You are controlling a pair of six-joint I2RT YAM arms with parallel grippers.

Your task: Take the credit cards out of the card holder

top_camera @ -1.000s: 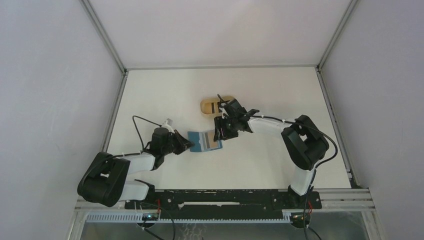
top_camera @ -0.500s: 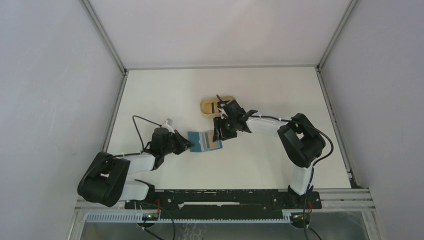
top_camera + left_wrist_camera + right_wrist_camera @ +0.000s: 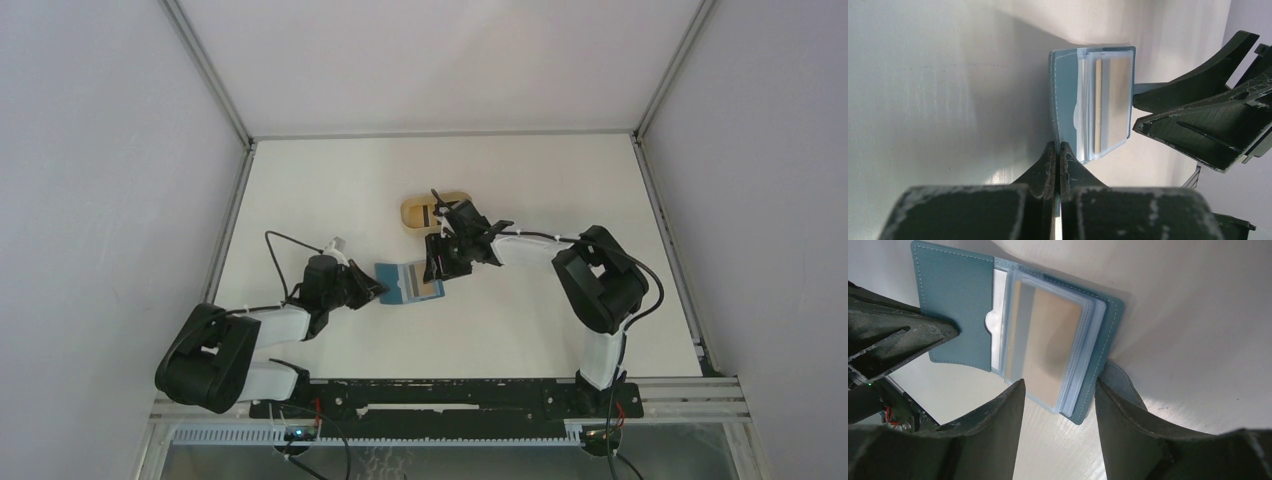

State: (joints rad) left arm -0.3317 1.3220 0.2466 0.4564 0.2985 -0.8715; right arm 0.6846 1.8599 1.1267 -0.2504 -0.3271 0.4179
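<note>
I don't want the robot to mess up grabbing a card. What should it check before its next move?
1. The card holder lies open: ok.
2. The left end effector is shut, tips at the holder's edge: ok.
3. The right end effector is open, straddling the clear sleeves: ok.
4. A tan card shows in the top sleeve: ok.
5. A card edge pokes out to pinch: cannot tell.

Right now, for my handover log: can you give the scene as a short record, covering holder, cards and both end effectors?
card holder: open on table, teal-blue
card: tan one inside clear sleeves, not yet out
left end effector: shut, tip on holder's flap
right end effector: open, fingers straddling the sleeves' edge, holding nothing
tan tray: beyond the holder
</note>
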